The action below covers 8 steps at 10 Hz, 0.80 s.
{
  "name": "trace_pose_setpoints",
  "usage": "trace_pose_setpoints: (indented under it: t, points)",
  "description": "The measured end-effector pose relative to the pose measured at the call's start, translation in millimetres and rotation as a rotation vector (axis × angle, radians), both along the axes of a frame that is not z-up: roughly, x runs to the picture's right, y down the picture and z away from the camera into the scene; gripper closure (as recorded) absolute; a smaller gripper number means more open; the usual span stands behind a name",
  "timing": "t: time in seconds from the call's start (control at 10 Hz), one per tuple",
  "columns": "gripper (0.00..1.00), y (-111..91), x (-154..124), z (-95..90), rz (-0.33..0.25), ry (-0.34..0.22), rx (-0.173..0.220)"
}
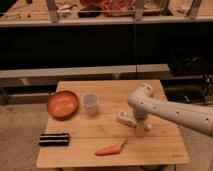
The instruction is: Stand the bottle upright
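The small white bottle (pixel 125 119) lies on its side on the wooden table (pixel 165 147), right of centre. My arm reaches in from the right, and the gripper (pixel 141 125) hangs down right over the bottle's right end, touching or nearly touching it. The translucent plastic cup (pixel 90 103) stands upright to the left of the bottle. The orange carrot (pixel 110 149) lies in front of it near the table's front edge.
An orange bowl (pixel 63 104) sits at the table's left. A dark flat packet (pixel 54 139) lies at the front left. A dark shelf unit (pixel 100 45) runs behind the table.
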State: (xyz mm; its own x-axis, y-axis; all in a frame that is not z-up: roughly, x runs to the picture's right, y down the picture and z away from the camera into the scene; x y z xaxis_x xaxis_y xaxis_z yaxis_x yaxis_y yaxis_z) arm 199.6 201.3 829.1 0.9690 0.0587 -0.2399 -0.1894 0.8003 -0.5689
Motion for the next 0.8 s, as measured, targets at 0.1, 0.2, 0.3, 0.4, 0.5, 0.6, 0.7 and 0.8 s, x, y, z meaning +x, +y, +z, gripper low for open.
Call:
trace_pose_setpoints:
  t: [0.1,0.2,0.3,0.4,0.5,0.6,0.7,0.8]
  points:
    - [0.2,2.0,-7.0,1.7,0.009,-0.003,0.001]
    - [0.2,3.2,-10.4,2.6,0.018,-0.003,-0.001]
    - [0.2,4.5,-10.6,3.7,0.03,0.0,-0.004]
    - [0.22,8.2,-10.3,6.8,0.075,-0.018,-0.018]
    - [0.3,9.5,-5.9,8.1,0.116,-0.047,-0.021]
    - [0.37,9.3,-3.1,8.2,0.148,-0.065,-0.018]
    - [0.39,7.6,-2.4,7.8,0.171,-0.08,-0.01]
    - [0.35,5.0,-2.8,6.5,0.178,-0.087,0.0]
